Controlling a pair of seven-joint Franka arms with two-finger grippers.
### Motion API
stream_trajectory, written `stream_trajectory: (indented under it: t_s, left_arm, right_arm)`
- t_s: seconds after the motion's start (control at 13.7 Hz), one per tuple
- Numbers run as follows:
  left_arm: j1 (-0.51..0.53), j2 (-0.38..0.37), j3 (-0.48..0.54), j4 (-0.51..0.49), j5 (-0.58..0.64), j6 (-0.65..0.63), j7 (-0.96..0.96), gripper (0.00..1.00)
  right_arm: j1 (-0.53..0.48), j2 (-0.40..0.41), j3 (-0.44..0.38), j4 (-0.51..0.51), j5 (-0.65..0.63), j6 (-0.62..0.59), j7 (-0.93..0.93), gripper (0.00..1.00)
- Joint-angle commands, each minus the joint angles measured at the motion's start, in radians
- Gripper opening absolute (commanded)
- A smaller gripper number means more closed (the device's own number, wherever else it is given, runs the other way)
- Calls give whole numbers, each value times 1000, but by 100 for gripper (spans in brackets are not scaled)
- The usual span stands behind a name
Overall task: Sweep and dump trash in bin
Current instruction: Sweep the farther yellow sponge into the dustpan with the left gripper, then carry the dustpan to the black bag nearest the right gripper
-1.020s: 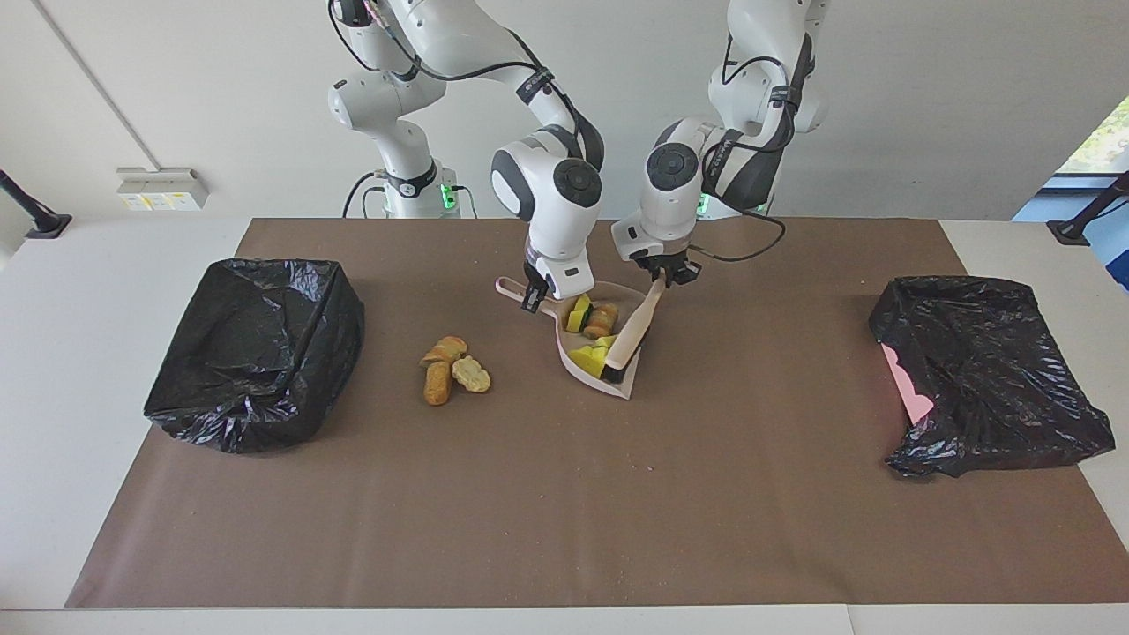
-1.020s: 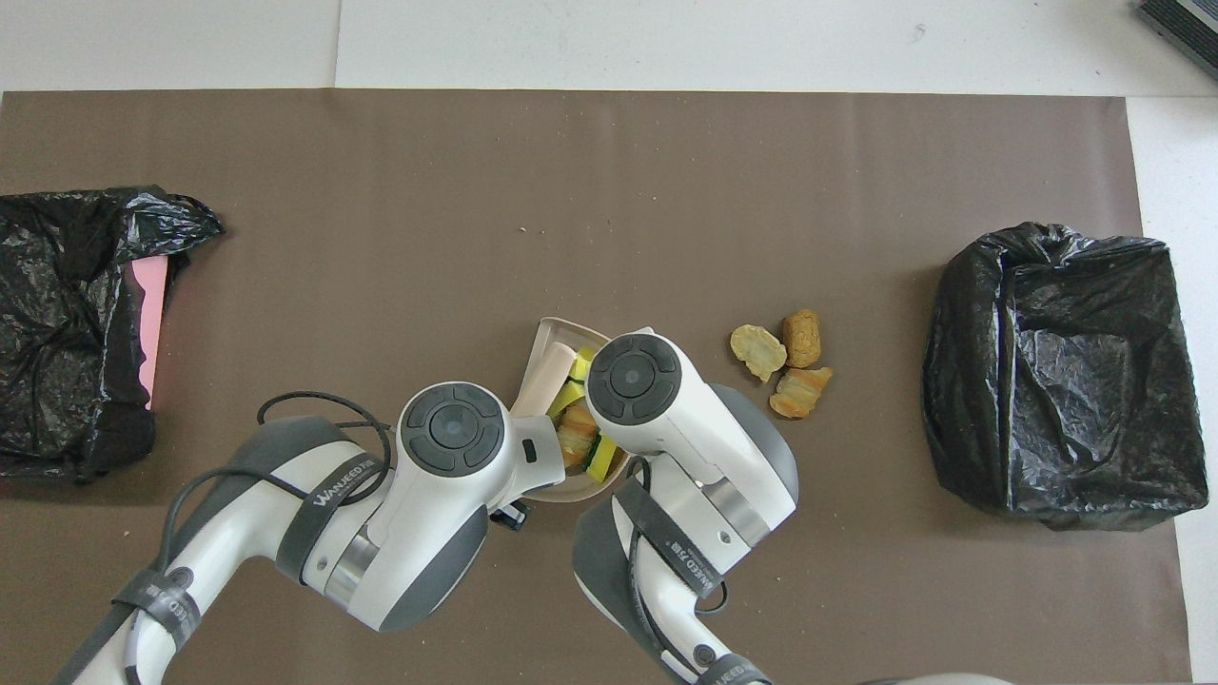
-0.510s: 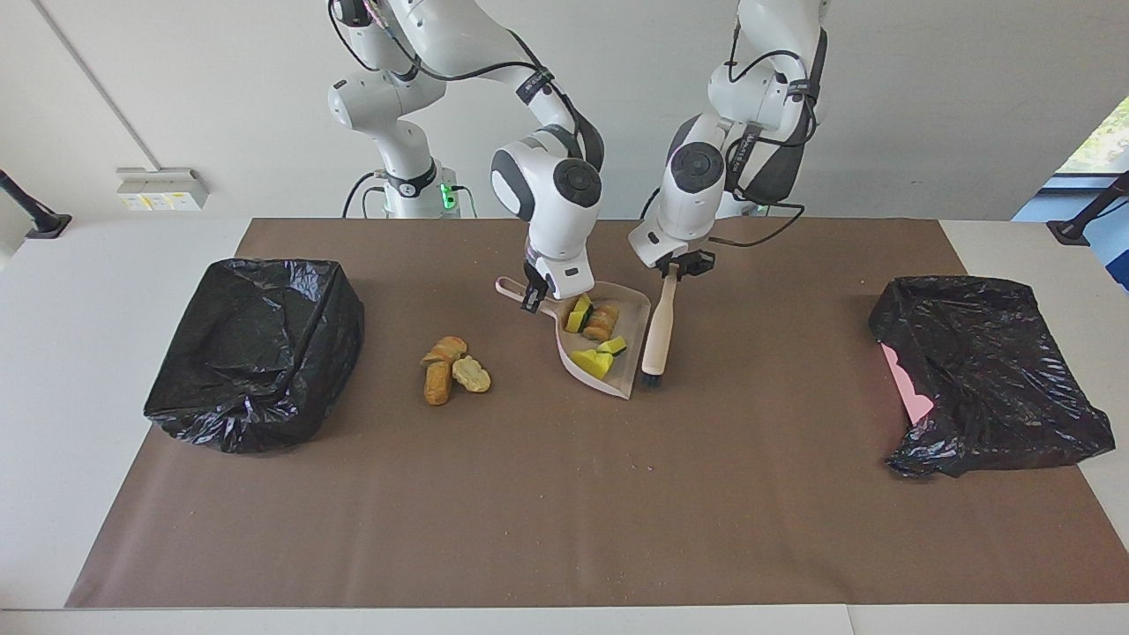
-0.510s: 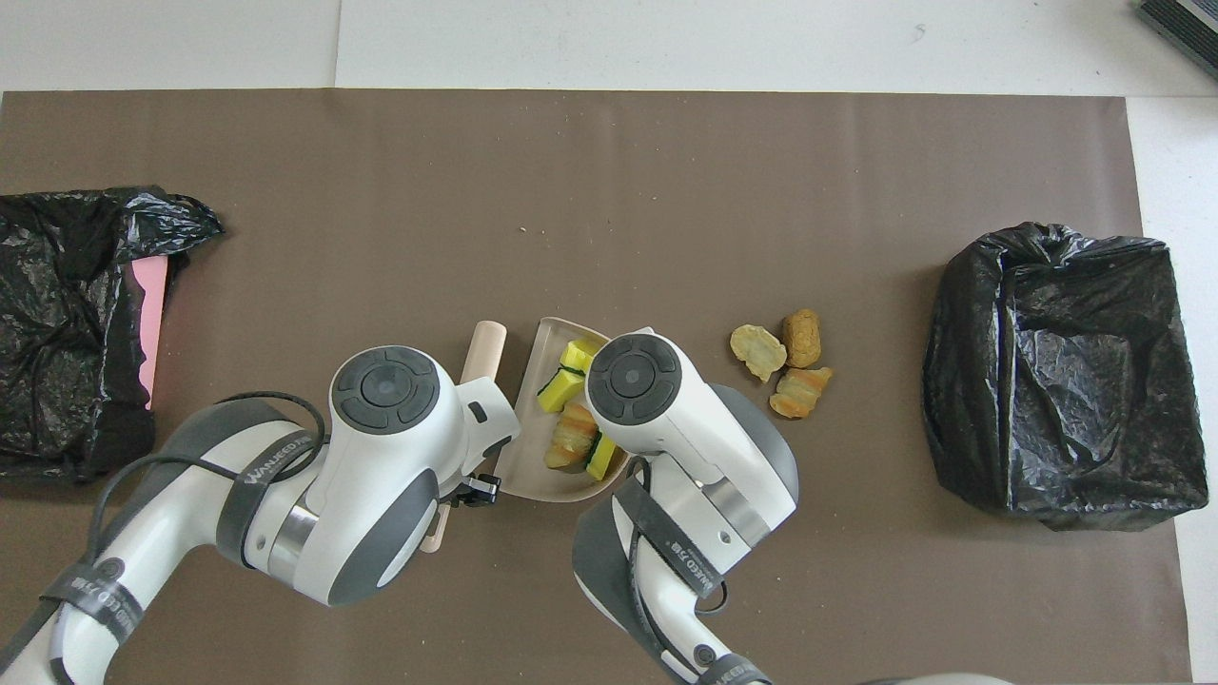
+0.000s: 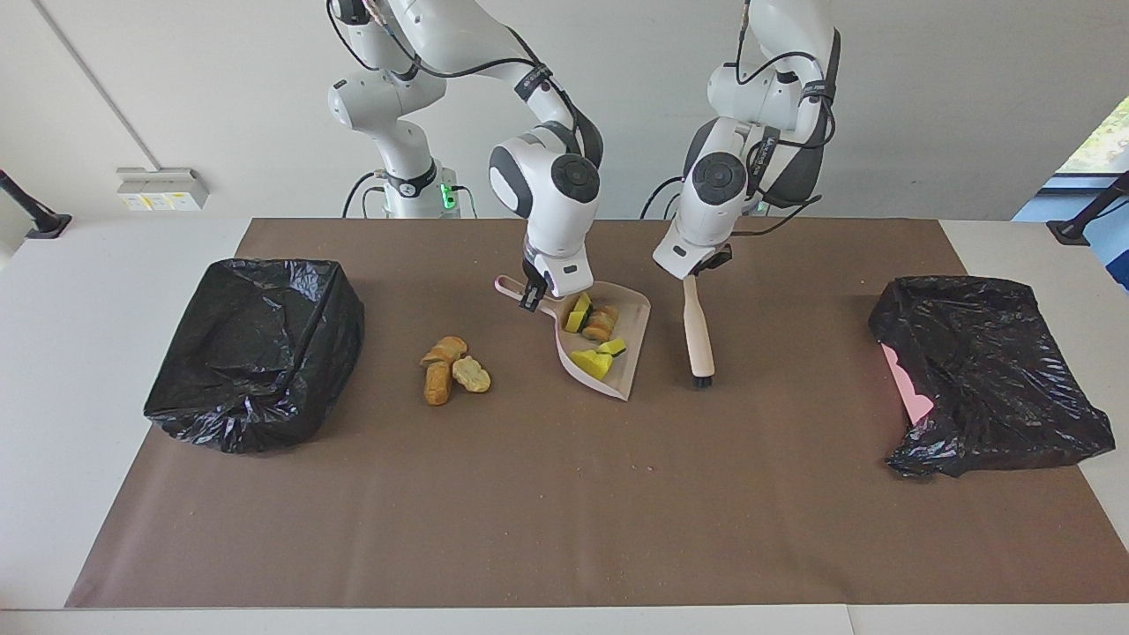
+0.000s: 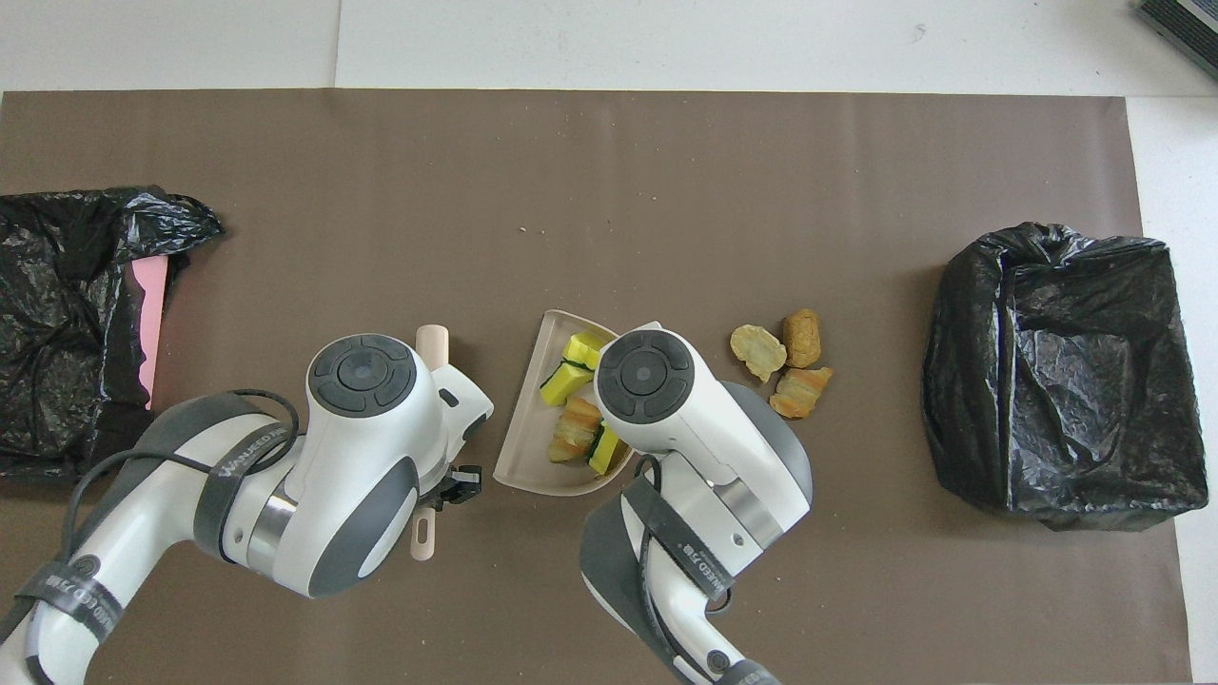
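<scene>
Holding the loaded dustpan (image 5: 609, 348) steady.
I kept the right gripper (image 5: 532, 295) pinched on its handle so scraps (image 5: 593, 338) stayed in; left gripper (image 5: 697, 269) clamped the brush (image 5: 699, 333) aside.

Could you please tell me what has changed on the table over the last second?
The left gripper, shut on the brush, drew it out of the dustpan and toward the left arm's end of the table. The right gripper still holds the dustpan handle. The scraps in the pan, the three bread pieces on the mat and both black bins stayed put.
</scene>
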Motion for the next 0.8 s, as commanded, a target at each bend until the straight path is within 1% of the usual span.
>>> stream_trajectory:
  t_s: [0.0,0.15,0.22,0.29,0.44,0.58,0.73]
  left_arm:
    - [-16,-46,-5,-45,-15,28,-29,0]
    - [-82,-92,-6,-124,-16,117,-85,0]
    - [-122,-116,-8,-169,-16,180,-137,0]
    - [-175,-138,-8,-194,-16,211,-177,0]
    - [-266,-165,-8,-214,-27,215,-255,0]
    - [-340,-207,-8,-250,-94,223,-259,0]
    - [-421,-213,-8,-278,-157,249,-277,0]
  right_arm:
    - [-77,-133,9,-29,-6,-64,-37,0]
    - [-142,-207,9,-29,-5,-119,-82,0]
    - [-197,-250,3,-24,-2,-154,-136,0]
    - [-260,-285,1,-18,1,-186,-199,0]
    - [-391,-357,-5,-15,0,-239,-278,0]
    - [-548,-381,-5,-4,-6,-253,-391,0]
    - [-718,-379,-6,-1,-16,-235,-561,0]
